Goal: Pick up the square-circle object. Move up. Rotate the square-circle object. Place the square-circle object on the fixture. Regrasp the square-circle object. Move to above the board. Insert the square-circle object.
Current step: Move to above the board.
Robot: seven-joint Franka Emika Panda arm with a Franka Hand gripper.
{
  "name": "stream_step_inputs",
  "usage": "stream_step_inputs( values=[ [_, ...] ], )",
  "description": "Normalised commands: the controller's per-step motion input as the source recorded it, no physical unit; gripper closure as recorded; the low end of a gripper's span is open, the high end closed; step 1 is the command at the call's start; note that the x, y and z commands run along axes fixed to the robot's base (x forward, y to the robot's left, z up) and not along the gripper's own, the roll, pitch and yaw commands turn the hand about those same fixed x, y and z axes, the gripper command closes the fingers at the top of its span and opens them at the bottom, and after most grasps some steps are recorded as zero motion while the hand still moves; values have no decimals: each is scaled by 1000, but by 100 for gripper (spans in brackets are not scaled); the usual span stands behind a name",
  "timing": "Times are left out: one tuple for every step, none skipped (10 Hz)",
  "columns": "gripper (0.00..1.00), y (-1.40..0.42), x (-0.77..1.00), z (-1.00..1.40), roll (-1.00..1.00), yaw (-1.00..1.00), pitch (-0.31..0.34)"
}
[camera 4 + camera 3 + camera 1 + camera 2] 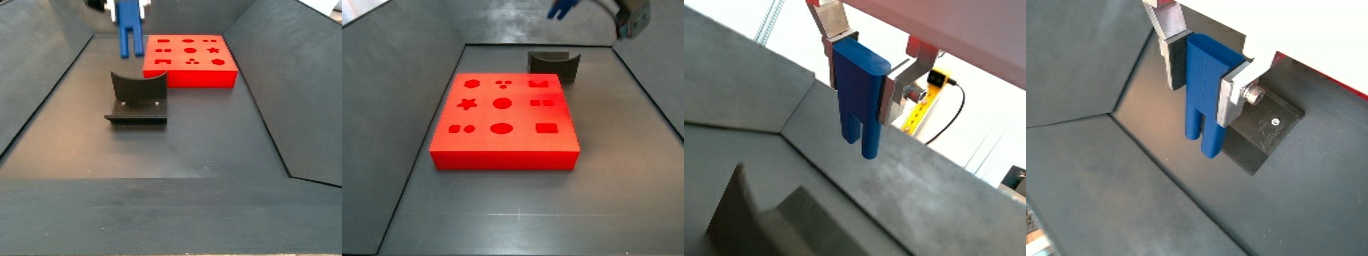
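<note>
Blue plastic fills the middle of both wrist views: your square-circle object (1204, 100) hangs prongs-down between the gripper's (1197, 73) silver finger plates, clamped across its upper half, with the two short prongs clear below the pads. In a side view the block (128, 28) is well above the fixture (136, 98) and slightly behind it, high off the floor; in a side view from the other end only a sliver of blue (563, 8) shows at the frame's edge, above the fixture (553, 66), so you cannot read its tilt there.

The jaws are closed on the block, narrow side edges against flat pads. I judge the piece light and rigid, a hard moulded part that will not flex, but smooth enough to pivot if you hold it by a narrow band. Keep your hold on the narrow side edges near the solid end, away from the prongs, since those thin tips look like the part most likely to chip or catch on a wall.

Relative to the fixture, the red board (193, 58) lies just beyond it on the floor, its cut-outs facing up. Lifted this high, the block seems ready for rotation and then setting down into the fixture's open front.
</note>
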Motion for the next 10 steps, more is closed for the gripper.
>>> stream_step_inputs(
  values=[
    [100,-38,21,1000,-29,104,86],
    [100,-37,25,1000,-31,100,83],
    [100,-38,26,1000,-34,93,76],
    [100,-39,30,1000,-35,90,72],
    [100,-41,35,1000,-38,85,76],
    [100,-41,36,1000,-38,82,80],
    [100,-38,33,861,-37,77,83],
    [100,-33,32,689,-41,78,84],
    [100,-26,26,455,-46,77,91],
    [100,-24,22,341,-48,77,94]
  ],
)
